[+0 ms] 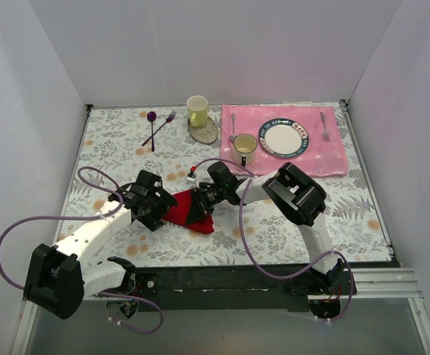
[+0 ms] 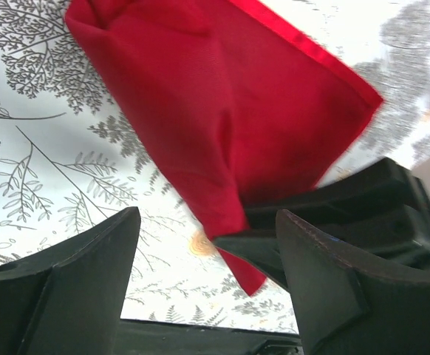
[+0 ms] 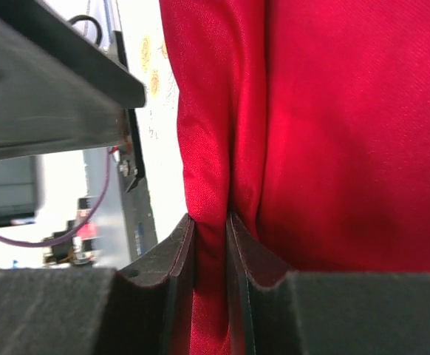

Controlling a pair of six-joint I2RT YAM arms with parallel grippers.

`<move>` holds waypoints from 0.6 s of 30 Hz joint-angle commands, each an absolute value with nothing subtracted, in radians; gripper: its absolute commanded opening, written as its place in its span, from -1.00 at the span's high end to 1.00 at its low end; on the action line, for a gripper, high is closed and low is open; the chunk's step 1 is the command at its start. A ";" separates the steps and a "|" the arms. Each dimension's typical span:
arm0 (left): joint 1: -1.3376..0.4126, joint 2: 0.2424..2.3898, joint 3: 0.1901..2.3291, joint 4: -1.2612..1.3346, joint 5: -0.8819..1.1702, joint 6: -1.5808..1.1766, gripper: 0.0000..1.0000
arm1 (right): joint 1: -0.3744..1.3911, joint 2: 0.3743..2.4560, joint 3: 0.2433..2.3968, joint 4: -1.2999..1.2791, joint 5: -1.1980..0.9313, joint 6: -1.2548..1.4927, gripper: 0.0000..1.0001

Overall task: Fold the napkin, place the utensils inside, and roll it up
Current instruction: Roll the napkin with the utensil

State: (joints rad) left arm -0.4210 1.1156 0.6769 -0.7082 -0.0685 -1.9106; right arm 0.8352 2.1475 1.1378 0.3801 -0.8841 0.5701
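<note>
The right pincer [image 3: 210,222] is clenched on the napkin [image 3: 333,148]. In its wrist view the two dark fingers stand almost together with a thin pleat of red cloth pinched between them, and the rest of the cloth rises ahead of the fingertips and spreads to their right. The left pincer [image 2: 207,218] is released — its fingers [image 2: 74,281] stand wide apart with nothing gripped between them. The napkin hangs just ahead of them as a bunched, tapering fold whose lower tip dips toward the gap; whether the cloth touches either finger I cannot tell. In that same view the right pincer's dark fingers show just beyond the left pincer's right finger, closed on the lower part of the cloth. From above, the two pincers face one another over the near middle of the flower-patterned table [image 1: 126,140]. The napkin lies crumpled between and under them, with one corner trailing toward the near edge. Well beyond the right pincer lies a pink placemat [image 1: 333,159] carrying a plate [image 1: 281,138], with a mug [image 1: 244,149] at its left edge. Well beyond the left pincer stand a yellow mug [image 1: 196,109] and a purple spoon-and-fork pair [image 1: 158,127].
</note>
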 commanded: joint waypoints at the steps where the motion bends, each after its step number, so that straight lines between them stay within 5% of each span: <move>1: -0.422 1.183 0.673 -0.684 -0.060 -1.919 -0.46 | 0.818 2.224 1.115 0.250 -0.845 0.621 0.94; 8: -0.420 1.255 0.686 -0.652 -0.106 -1.905 -0.43 | 0.802 2.240 1.131 0.247 -0.851 0.655 0.97; 12: -0.420 1.296 0.667 -0.618 -0.112 -1.890 0.02 | 0.802 2.232 1.129 0.247 -0.850 0.657 0.97; 18: -0.420 1.330 0.640 -0.575 -0.155 -1.868 0.07 | 0.801 2.230 1.147 0.221 -0.857 0.634 0.97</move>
State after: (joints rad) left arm -0.4210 1.3117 0.6605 -0.6052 -0.0948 -1.8961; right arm 0.8093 2.1761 1.1503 0.3759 -0.9398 0.6571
